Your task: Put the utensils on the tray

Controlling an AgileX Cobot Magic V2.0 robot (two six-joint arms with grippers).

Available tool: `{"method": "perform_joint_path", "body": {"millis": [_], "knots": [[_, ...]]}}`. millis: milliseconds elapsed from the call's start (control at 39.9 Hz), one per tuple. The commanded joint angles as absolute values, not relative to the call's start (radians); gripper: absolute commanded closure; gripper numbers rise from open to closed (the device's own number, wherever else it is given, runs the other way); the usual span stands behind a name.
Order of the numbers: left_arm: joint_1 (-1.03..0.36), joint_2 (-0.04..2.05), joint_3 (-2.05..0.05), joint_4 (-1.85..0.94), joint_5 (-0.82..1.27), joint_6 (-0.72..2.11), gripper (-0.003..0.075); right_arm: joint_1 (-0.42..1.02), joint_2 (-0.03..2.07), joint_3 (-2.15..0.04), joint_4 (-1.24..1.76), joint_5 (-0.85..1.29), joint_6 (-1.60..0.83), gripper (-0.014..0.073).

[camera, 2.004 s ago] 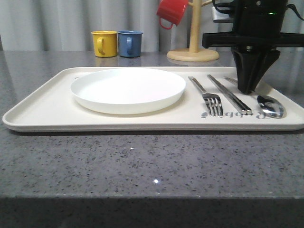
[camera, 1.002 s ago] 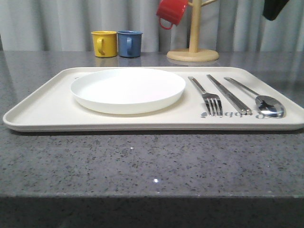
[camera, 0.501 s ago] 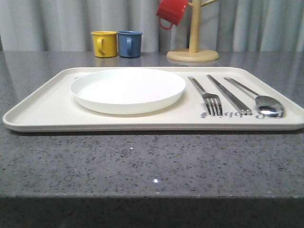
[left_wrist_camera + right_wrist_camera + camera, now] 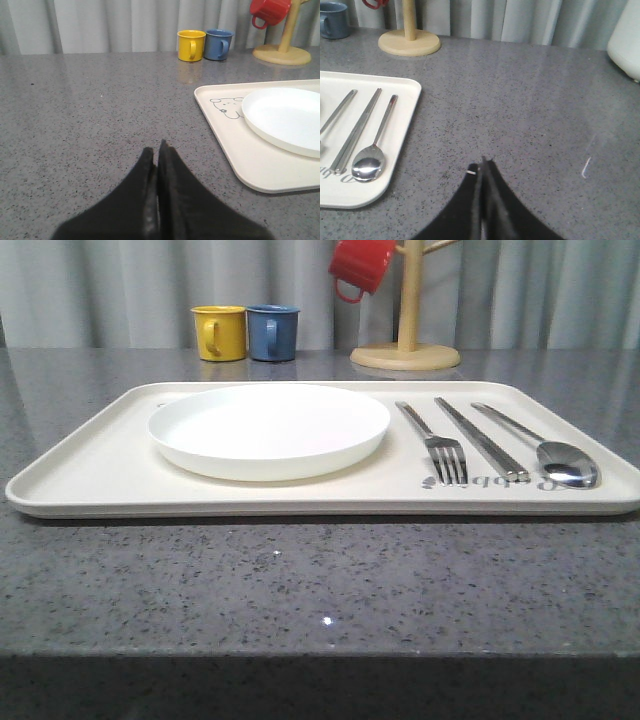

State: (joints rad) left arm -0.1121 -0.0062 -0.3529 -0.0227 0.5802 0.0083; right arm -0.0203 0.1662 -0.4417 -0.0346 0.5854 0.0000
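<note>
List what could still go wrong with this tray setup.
1. The spoon lies close to the tray's right rim, so a bump could tip it out onto the counter.
2. The fork, knife and spoon sit close together; nudging one would likely shift the others.
3. The tray's front rim sits near the counter's front edge, so a shove could push it off.

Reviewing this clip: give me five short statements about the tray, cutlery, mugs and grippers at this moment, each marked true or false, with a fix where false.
1. The plate lies on the tray. True.
2. The knife lies between the fork and the spoon. True.
3. The spoon lies on the counter beside the tray. False: it lies on the tray.
4. The red mug stands next to the yellow mug. False: it hangs on the wooden stand; the blue mug is beside the yellow one.
5. The left gripper and right gripper are shut and hold nothing. True.
</note>
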Motion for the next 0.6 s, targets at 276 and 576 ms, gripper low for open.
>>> {"method": "perform_joint_path", "body": {"millis": [276, 576], "knots": [[-0.111, -0.022, -0.378, -0.032, 0.497, 0.0, 0.0738, -0.027, 0.118, -0.433, -0.048, 0.483, -0.011, 0.0656], [-0.111, -0.022, -0.378, -0.032, 0.496, 0.0, 0.0738, -0.027, 0.118, -0.433, -0.048, 0.483, -0.011, 0.0656]]}}
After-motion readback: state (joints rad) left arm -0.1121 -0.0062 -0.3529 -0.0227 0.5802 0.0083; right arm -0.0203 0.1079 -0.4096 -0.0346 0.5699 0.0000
